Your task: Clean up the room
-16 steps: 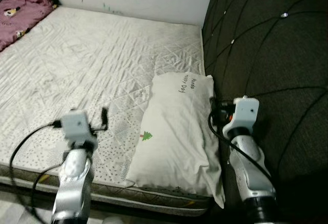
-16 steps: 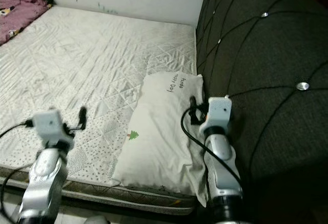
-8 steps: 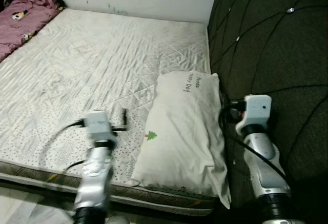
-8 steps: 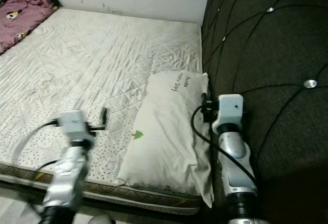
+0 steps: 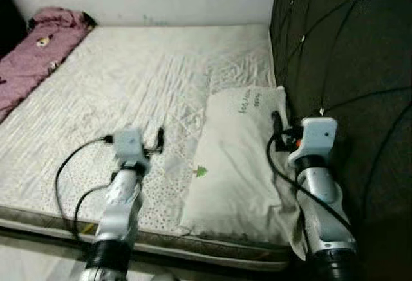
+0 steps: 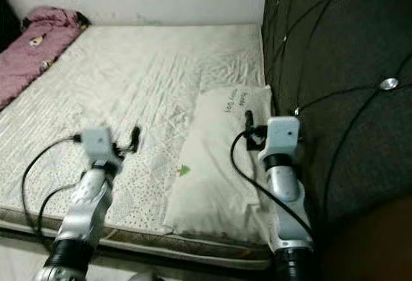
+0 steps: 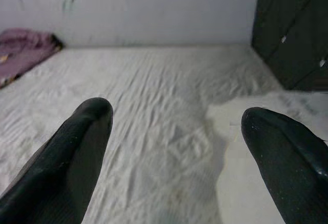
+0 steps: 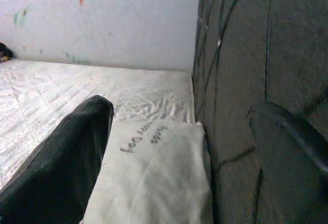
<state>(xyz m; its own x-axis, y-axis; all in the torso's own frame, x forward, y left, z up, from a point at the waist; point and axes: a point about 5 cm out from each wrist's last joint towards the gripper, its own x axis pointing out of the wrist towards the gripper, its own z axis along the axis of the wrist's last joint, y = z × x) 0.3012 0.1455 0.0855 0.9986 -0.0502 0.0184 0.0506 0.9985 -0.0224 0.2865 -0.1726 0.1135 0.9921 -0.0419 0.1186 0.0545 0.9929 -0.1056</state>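
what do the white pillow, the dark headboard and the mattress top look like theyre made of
White rectangular pillow: soft woven fabric, matte, creased, printed with handwriting and a small green tree; probably cotton or polyester.
Dark tufted headboard: padded upholstery, matte and cloth-like, diamond seams pinned by shiny studs; the studs could be metal or crystal.
White quilted mattress top: stitched fabric, matte, with diamond quilting lines and wrinkles.
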